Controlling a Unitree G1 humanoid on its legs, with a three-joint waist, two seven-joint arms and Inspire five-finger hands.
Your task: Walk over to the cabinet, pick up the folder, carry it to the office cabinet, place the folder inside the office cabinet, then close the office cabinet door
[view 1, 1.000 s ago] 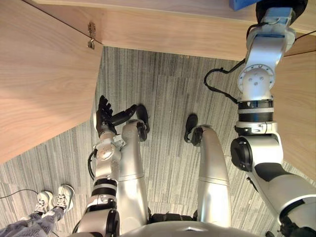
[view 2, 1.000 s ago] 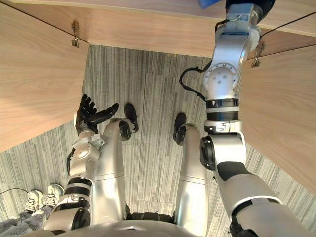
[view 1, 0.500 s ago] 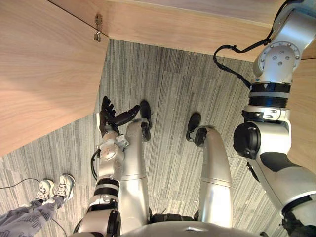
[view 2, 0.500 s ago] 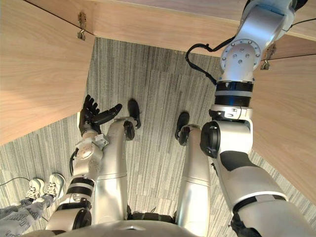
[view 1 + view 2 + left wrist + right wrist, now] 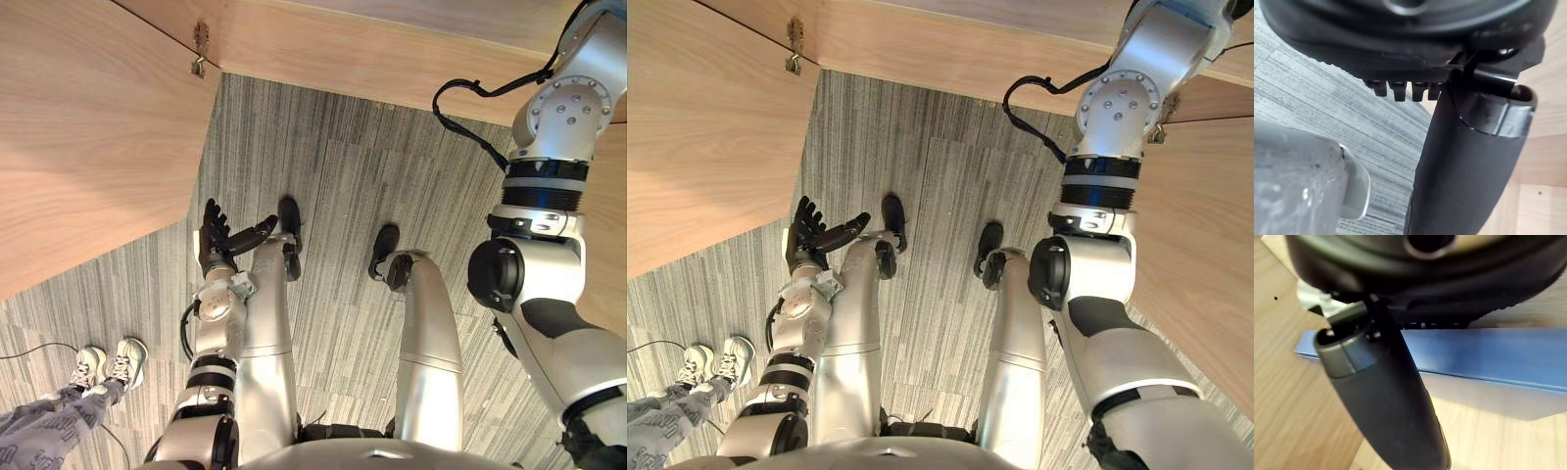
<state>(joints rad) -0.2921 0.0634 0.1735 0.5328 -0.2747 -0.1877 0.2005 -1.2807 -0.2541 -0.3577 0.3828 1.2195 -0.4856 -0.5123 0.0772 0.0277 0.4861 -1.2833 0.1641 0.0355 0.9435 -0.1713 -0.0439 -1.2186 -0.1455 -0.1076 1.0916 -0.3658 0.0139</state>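
Right hand point(image 5: 1386, 396) is raised toward 1 o'clock, into the cabinet point(image 5: 1293, 396). Its thumb crosses the blue folder point(image 5: 1498, 352) above the shelf, probably for release; grip cannot be told. Left hand point(image 5: 214, 240) hangs wide and idle at 9 o'clock.

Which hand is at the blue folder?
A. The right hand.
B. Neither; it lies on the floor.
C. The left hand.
A: the folder shows just past the right hand, against wood, while the left hand hangs open over the carpet.
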